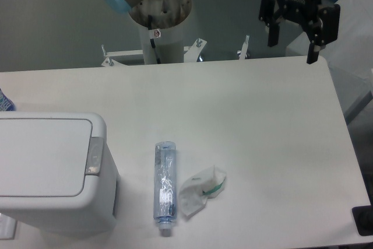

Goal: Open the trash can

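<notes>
Trash can [49, 170] lid closed; tool [293, 52] hangs wide open, holding nothing.

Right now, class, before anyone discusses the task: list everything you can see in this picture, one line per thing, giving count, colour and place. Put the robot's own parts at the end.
trash can: one, white, near left of the table, lid down, grey push tab on the lid's right edge.
bottle: one, clear plastic, lying on its side just right of the trash can, cap toward the near edge.
wrapper: one, crumpled, white with a green mark, beside the bottle's right side.
table: one, white, fills most of the view.
blue item: one, cut off at the left edge; cannot tell what it is.
arm base: one, grey with a light blue cap, behind the table's far edge.
pincer: one, black, open, above the far right corner.
</notes>
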`<state>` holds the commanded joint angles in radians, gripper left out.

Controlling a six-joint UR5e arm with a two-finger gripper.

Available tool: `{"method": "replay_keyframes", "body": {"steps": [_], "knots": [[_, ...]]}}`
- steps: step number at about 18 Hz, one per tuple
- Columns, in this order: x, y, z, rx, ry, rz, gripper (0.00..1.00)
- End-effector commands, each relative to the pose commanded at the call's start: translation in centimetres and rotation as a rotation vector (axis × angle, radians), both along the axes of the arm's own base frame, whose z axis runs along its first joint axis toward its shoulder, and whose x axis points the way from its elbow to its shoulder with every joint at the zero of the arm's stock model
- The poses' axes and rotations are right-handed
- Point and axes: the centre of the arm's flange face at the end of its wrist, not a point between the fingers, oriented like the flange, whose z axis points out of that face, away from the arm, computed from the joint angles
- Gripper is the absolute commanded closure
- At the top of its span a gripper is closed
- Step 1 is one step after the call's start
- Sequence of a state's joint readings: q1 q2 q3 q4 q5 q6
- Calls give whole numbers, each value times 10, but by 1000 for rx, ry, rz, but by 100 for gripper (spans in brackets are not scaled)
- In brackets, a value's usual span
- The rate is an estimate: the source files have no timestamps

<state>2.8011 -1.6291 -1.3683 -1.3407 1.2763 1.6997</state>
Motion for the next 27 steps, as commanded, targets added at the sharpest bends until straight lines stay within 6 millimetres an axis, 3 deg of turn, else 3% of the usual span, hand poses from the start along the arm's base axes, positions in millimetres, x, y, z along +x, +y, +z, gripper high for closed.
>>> {"method": "replay_keyframes", "body": {"steps": [6,9,12,19,25,27], "knots": [[2,3,0,7,-4,3,0],[5,8,4,58,-75,167,0],[15,43,2,135,-91,261,0],[30,97,-13,251,-147,401,0],[73,142,-19,335,-317,607,0],[95,156,-39,309,-370,623,0]]}}
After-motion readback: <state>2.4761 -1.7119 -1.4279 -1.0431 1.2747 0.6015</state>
